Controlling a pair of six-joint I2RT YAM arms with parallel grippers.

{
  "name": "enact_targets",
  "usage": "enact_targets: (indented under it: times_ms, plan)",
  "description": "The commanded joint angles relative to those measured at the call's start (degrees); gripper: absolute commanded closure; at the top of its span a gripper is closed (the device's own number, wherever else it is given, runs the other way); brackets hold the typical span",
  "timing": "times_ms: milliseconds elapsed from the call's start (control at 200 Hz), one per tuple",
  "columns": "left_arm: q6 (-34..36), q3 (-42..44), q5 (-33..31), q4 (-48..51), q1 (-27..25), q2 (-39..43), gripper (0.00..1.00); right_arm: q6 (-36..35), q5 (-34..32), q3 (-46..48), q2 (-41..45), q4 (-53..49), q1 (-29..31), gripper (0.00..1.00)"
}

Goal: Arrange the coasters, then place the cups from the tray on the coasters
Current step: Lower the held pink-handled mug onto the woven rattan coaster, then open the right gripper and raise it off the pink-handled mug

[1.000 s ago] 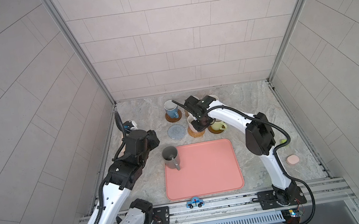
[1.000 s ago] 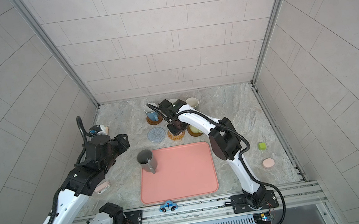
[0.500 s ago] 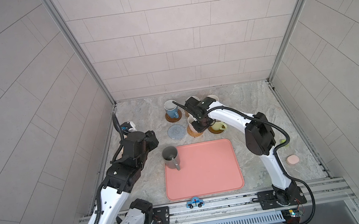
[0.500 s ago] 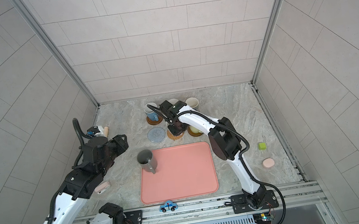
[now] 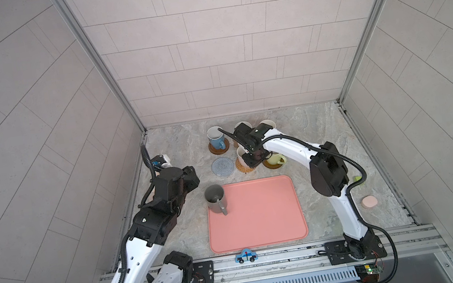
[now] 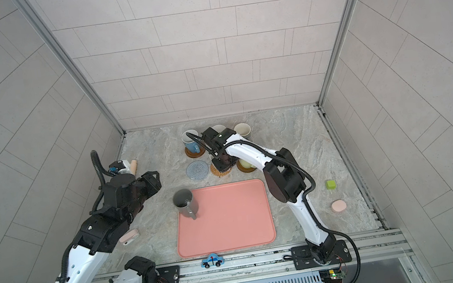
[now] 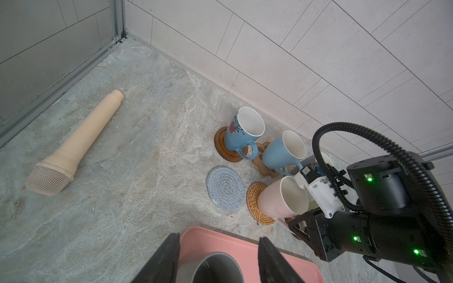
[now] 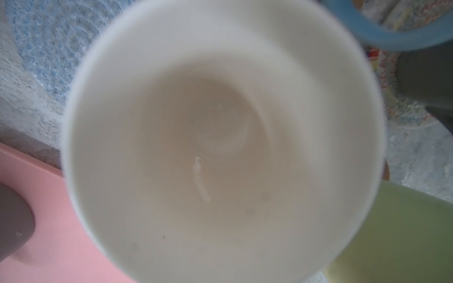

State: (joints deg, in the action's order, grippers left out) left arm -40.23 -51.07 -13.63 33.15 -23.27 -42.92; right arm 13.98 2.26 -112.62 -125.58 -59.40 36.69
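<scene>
Resting on the golden rattan coaster [image 7: 255,203], the pink mug [image 7: 277,203] is still pinched by its handle in the right pincer [image 7: 294,225]. Left pincer [image 7: 218,254], jaws apart and empty, has edged away from the dark grey mug [image 5: 215,201], last on the tray [image 5: 260,218]; the grey-blue coaster [image 5: 223,166] lies bare.

Both top views give you even, diffuse light from overhead: pale walls [image 5: 208,60] bright, the tall grey mug [image 5: 215,199] casting only a soft, short shadow on the tray [image 5: 260,218]. Wide-angle perspective splays the walls toward the frame edges. Your left wrist view is sharp, stretched at its borders. Your right wrist view is out of focus throughout: the pink mug [image 8: 220,147] fills it, interior dull, one small highlight inside.
</scene>
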Motion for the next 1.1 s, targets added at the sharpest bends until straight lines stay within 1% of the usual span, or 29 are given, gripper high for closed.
enact_targets:
  times_ms: [0,200,505,796,1096]
  plan:
    - [-0.5,0.0,-1.4,0.3,0.2,0.1,0.42,0.6,-1.3,0.8,2.1,-0.9,-0.3,0.79]
    - [-0.5,-0.2,-1.3,0.1,0.2,-0.1,0.42,0.8,-1.3,0.8,2.6,-1.1,-0.4,0.71]
    - [-0.2,-0.6,-1.7,0.1,0.3,-0.5,0.42,0.7,-1.2,1.0,4.2,-1.5,-0.4,0.63]
    - [-0.4,-1.3,-1.7,0.6,0.3,-1.1,0.42,0.6,-1.8,0.8,7.2,-2.6,-0.4,0.57]
    - [-0.6,-1.0,-2.4,0.9,0.3,-0.5,0.42,0.9,-2.1,-0.7,10.2,-3.9,-0.4,0.55]
